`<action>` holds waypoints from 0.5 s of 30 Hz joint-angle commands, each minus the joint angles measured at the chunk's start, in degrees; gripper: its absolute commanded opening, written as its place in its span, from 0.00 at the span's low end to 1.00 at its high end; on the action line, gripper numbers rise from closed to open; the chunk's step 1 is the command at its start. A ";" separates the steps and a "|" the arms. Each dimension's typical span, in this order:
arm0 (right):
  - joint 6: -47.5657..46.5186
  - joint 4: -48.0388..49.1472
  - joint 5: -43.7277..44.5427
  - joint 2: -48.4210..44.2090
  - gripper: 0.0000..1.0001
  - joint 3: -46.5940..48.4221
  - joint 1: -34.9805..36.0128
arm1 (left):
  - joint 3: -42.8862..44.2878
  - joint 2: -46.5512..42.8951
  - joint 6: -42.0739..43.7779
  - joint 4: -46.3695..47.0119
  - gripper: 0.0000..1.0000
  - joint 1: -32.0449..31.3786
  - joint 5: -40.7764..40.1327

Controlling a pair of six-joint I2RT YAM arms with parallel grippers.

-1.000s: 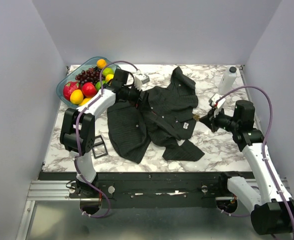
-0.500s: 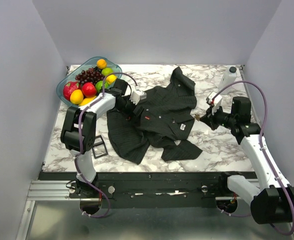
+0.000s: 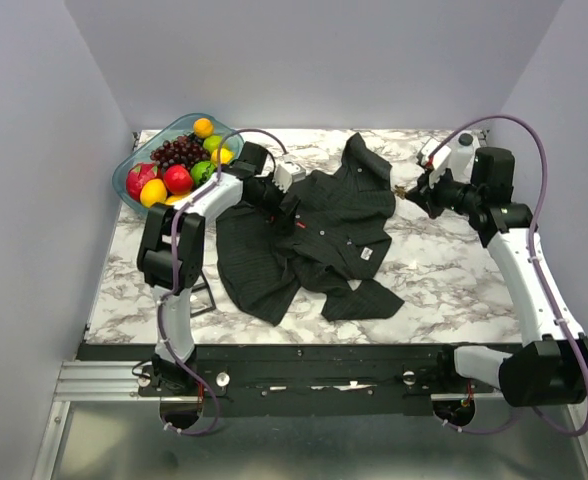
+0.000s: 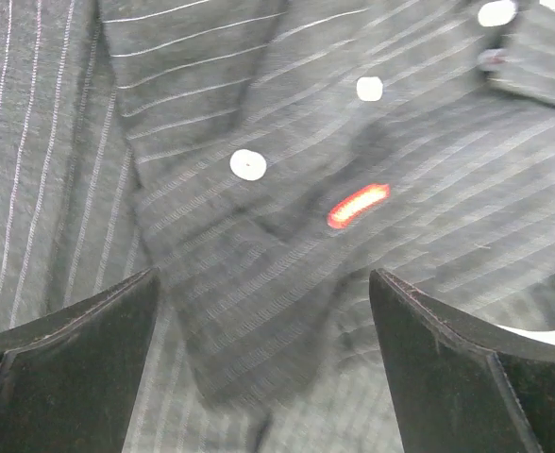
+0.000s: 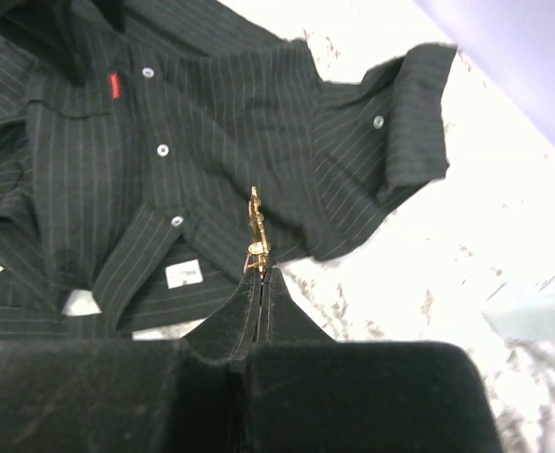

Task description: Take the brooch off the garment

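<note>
Holding brooch pinched tight in my right gripper, lifted clear of garment | left gripper spread wide, empty, above garment | removal looks done, I reckon only set-down left

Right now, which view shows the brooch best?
Right wrist: the brooch stands sharp and gold, pinched in the shut right gripper. The top view gives only a tiny speck at that gripper's tip; the left wrist sees just shirt.
</note>
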 commanded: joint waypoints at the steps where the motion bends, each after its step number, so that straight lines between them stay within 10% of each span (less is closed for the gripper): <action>1: -7.93 -5.23 -3.22 5.37 0.00 6.95 1.40 | -7.24 -14.33 -3.19 7.07 0.99 3.08 9.32; 5: -6.63 -4.27 -4.62 10.03 0.00 11.00 2.11 | -8.33 -24.36 -1.38 2.02 0.99 6.07 7.93; 9: -4.87 -2.51 -6.82 12.41 0.00 13.12 3.16 | -2.97 -29.11 27.90 -30.87 0.99 10.64 2.60; 15: -1.35 2.67 -9.02 13.82 0.00 11.54 4.74 | -11.57 -37.02 44.51 -43.89 0.99 19.08 -13.86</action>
